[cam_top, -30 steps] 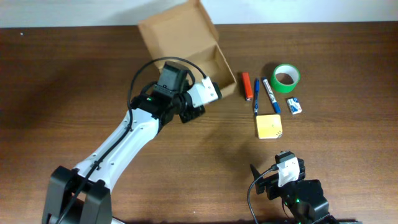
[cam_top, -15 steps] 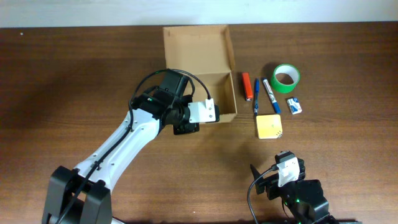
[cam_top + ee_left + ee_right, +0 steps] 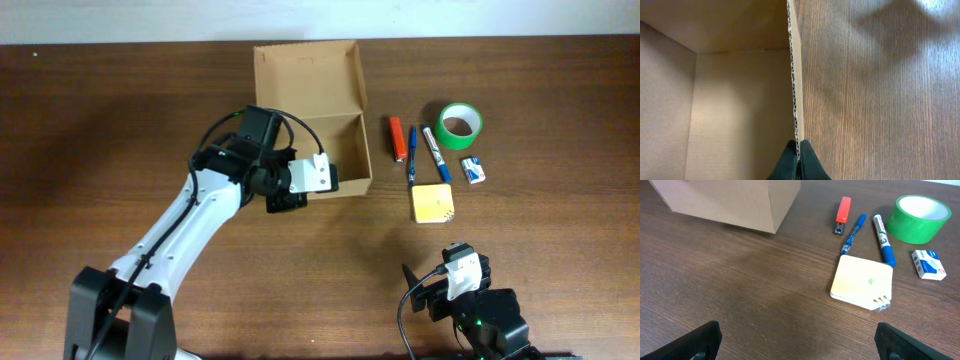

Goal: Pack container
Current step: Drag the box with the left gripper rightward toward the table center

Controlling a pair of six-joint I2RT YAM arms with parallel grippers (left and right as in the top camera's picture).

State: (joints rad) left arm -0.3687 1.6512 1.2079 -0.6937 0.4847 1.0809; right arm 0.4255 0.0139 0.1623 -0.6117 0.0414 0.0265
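The container (image 3: 312,112) stood open at the far middle of the surface (image 3: 120,120). The left pincer (image 3: 799,161), mostly cut off, was closed on its near wall; the right pincer (image 3: 800,339) gaped wide, empty.

Green tape roll (image 3: 460,124), blue-white marker (image 3: 435,152), blue pen (image 3: 411,154), small red item (image 3: 397,138), yellow pad (image 3: 433,203), small white-blue box (image 3: 474,170), brown wooden table (image 3: 560,250).

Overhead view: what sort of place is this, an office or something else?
Probably a robot test bench laid out like an office desk: a wooden table with an open cardboard box, stationery such as a green tape roll and a yellow sticky pad, and a robot arm.
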